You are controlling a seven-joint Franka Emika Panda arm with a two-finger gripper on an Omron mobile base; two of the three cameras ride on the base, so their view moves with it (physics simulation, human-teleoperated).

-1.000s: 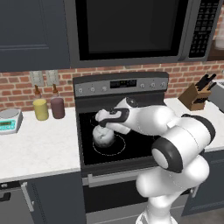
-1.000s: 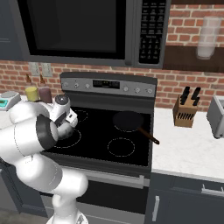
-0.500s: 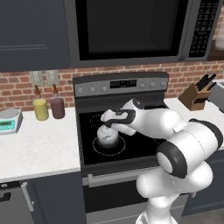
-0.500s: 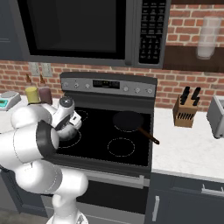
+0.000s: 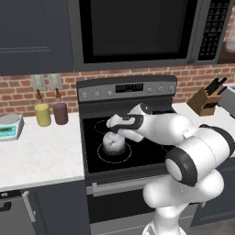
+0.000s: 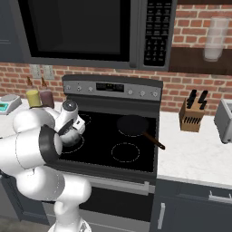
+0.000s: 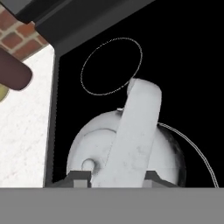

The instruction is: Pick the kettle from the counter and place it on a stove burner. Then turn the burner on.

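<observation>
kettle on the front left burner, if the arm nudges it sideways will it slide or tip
Probably slide rather than tip: the kettle looks squat and round, sitting low on the glossy black cooktop, which likely gives little grip. Its arched handle looks rigid, so a push there would likely move the whole body. It might also turn as it slides, being round.

cooktop (image 5: pixel 137 151): kettle (image 5: pixel 114 142) on stove burner (image 5: pixel 102 155), pan (image 6: pixel 132 124) | counter (image 5: pixel 36 153): two jars (image 5: pixel 42 114), scale (image 5: pixel 10 126)

The claw (image 7: pixel 114 178) has eased its grip (slightly) on the kettle (image 5: pixel 114 143), now lower on the stove burner (image 5: pixel 102 156).
</observation>
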